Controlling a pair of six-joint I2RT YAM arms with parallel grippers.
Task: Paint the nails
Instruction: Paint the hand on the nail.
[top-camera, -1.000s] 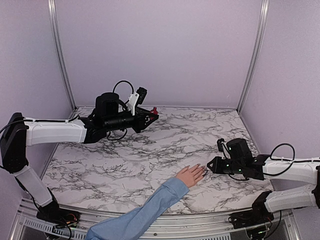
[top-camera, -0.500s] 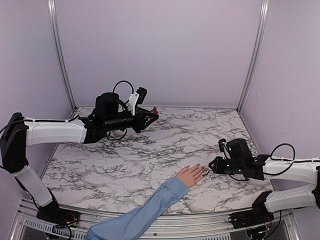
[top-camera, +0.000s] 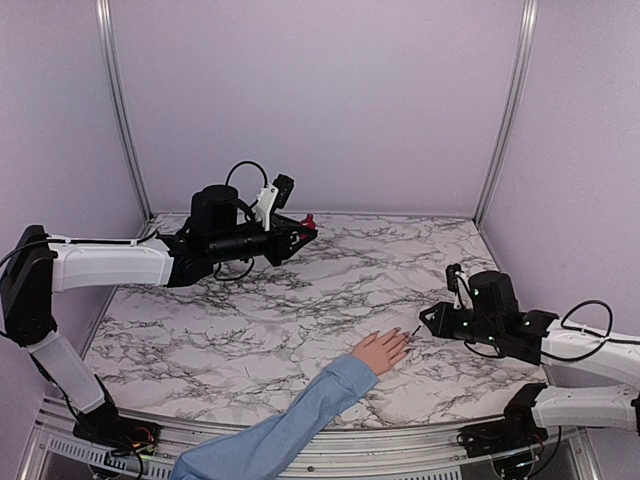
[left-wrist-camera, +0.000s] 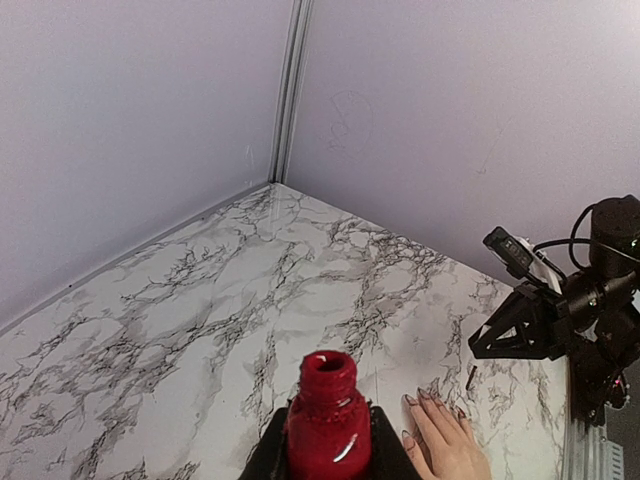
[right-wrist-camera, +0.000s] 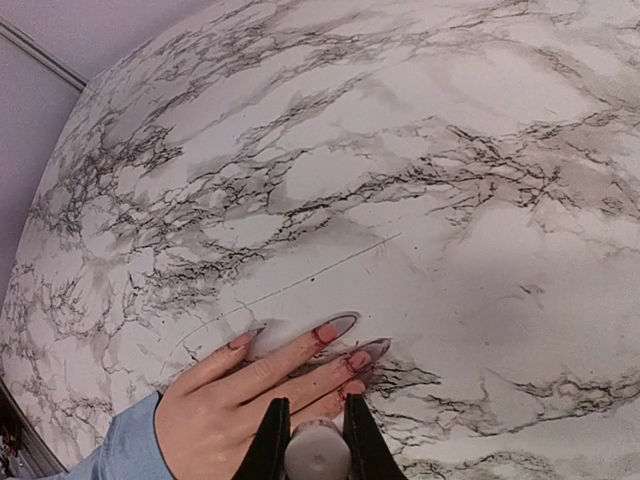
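A light-skinned hand (top-camera: 382, 350) in a light blue sleeve lies palm down on the marble table. Its nails (right-wrist-camera: 327, 332) are long, clear-tipped and smeared with red at the base; they also show in the left wrist view as nails (left-wrist-camera: 425, 397). My right gripper (top-camera: 427, 320) hovers just right of the fingertips, shut on the polish brush's pale cap (right-wrist-camera: 318, 452). The dark brush (left-wrist-camera: 470, 377) points down beside the nails. At the back left, my left gripper (top-camera: 303, 226) is held above the table, shut on the open red polish bottle (left-wrist-camera: 328, 420).
The marble table (top-camera: 300, 300) is walled by lilac panels at the back and both sides. The blue sleeve (top-camera: 290, 420) crosses the near edge between the two arm bases. Cables loop off both wrists.
My right arm has lifted and shifted slightly, keeping the brush by the fingertips. The left arm, the bottle and the hand have not moved.
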